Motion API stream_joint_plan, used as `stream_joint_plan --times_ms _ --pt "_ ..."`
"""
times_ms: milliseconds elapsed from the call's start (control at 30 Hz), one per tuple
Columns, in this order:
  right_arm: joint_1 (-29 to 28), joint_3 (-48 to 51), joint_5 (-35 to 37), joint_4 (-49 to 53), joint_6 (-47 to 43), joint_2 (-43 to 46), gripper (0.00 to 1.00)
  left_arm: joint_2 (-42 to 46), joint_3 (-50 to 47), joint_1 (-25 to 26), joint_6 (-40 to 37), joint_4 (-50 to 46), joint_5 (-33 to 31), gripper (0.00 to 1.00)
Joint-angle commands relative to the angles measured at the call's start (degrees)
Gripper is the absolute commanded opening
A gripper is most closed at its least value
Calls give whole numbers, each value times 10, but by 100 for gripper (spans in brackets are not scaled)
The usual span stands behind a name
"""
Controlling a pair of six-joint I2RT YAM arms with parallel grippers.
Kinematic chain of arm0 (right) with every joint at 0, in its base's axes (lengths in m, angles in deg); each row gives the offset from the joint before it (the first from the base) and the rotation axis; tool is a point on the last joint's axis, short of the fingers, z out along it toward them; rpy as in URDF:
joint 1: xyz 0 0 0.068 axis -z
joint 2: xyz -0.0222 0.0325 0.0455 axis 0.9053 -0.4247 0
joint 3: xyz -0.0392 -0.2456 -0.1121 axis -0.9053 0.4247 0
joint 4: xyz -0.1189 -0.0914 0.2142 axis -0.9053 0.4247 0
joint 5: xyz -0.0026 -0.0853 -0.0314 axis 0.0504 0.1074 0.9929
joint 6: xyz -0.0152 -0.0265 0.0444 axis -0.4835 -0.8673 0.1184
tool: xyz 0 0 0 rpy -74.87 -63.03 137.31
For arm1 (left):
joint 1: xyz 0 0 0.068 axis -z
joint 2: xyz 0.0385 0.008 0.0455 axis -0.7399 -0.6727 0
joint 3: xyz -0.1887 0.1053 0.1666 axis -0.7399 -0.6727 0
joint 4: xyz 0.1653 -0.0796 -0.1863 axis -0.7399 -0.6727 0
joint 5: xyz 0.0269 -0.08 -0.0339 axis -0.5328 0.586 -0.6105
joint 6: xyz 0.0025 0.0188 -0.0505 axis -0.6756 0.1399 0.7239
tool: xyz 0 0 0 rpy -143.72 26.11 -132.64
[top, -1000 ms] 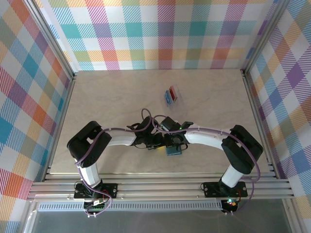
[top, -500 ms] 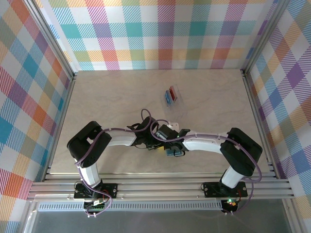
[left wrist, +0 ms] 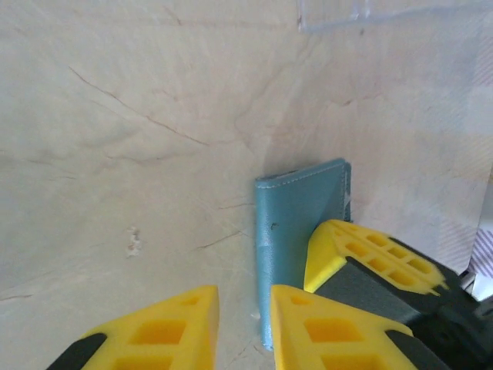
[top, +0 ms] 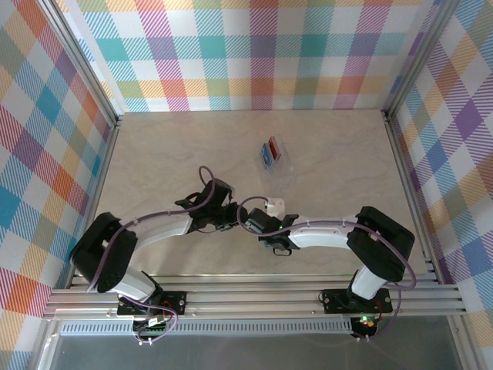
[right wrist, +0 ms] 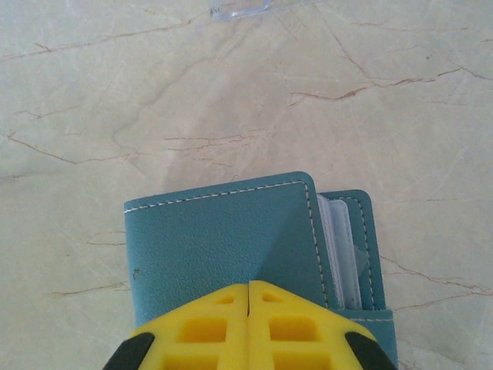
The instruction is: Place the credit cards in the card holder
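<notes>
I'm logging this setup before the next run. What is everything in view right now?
red credit card: one showing, red, inside the clear case
blue credit card: one showing, blue, inside the clear case, next to the red one
clear plastic case: one, transparent, on the table beyond the grippers
card holder: one, teal, folded, flat on the table near its middle
table: one, beige marbled
walls: three, multicoloured plaid, around the table
rail: one, aluminium, near edge, under the arm bases
left gripper: one, yellow fingers, open, nothing between them, by the card holder's edge
right gripper: one, yellow fingers, shut, tips over the card holder
</notes>
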Motion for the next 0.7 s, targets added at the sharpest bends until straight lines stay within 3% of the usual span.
stream_joint_plan --times_ms 0,400,567,667 --pt "-26 80 -163 77 48 -93 0 44 -11 -18 -24 -68 -28 26" --pt "-74 116 -189 46 103 -148 0 97 9 -46 -52 -142 -42 29" --pt "-75 78 -160 87 84 -119 0 106 32 -53 -73 -169 -42 32" --pt "-73 24 -124 134 52 -84 17 129 49 -66 -92 -205 -63 42"
